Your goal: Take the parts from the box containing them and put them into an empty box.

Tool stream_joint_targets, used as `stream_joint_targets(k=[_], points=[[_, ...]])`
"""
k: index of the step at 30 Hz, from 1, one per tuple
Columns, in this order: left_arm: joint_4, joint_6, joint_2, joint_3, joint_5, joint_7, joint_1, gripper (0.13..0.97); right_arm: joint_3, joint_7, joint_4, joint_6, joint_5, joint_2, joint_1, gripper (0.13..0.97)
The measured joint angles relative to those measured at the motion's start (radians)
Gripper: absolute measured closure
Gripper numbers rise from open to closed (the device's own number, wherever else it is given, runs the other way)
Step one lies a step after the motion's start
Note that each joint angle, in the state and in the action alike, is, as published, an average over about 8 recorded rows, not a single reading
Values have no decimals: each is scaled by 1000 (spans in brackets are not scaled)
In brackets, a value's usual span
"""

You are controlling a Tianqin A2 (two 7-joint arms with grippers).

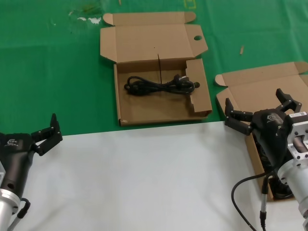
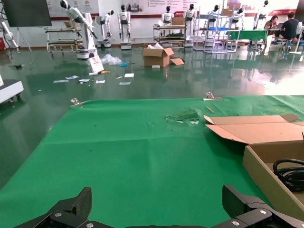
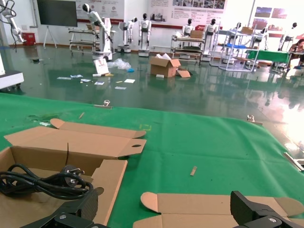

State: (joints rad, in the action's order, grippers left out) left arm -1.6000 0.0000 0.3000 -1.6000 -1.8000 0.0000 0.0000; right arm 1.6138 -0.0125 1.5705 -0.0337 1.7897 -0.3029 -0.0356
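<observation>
**benchguy:** So where are your grippers at right now?

**cordwrangler:** Your right gripper (image 1: 253,103) is hanging over the plain brown box (image 1: 260,89) on the right side, with both fingers spread wide and nothing between them. The right wrist view agrees: the right gripper (image 3: 166,211) is splayed, and the box's rounded lid flap (image 3: 209,204) sits just beyond the fingertips. Your left gripper (image 1: 48,137) is way off on the left over the white tabletop (image 1: 144,178), near the edge of the green mat (image 1: 48,72). It's spread apart too and holding nothing. You see the same in the left wrist view (image 2: 156,213).

**benchguy:** And the cords?

**cordwrangler:** One black power cord (image 1: 159,85) is lying coiled flat in the box with the punched holes (image 1: 149,43), the one in the middle of the mat, well apart from both grippers. It's toward the lid side of the tray, with the plug end pointing at the side flap. You can spot the round hole (image 1: 198,38) in the lid ear. The right wrist view shows the cord (image 3: 42,183) inside that box (image 3: 80,142) as well, and the left wrist view catches a loop of it (image 2: 289,173) behind the near wall (image 2: 266,180).

**benchguy:** Anything in the plain box?

**cordwrangler:** Your right arm covers most of it. There's something dark (image 1: 285,191) down inside next to the wrist, but I can't tell what it is.
</observation>
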Motion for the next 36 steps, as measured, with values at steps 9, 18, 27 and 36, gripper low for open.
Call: stream_joint_targets(k=[9,18,27,36], points=[[0,0,0,0,0,0,0,132,0,0,0,0,0,0,0,129],[0,0,0,0,0,0,0,132,0,0,0,0,0,0,0,129],[0,0,0,0,0,0,0,132,0,0,0,0,0,0,0,129],[0,0,0,0,0,0,0,132,0,0,0,0,0,0,0,129]])
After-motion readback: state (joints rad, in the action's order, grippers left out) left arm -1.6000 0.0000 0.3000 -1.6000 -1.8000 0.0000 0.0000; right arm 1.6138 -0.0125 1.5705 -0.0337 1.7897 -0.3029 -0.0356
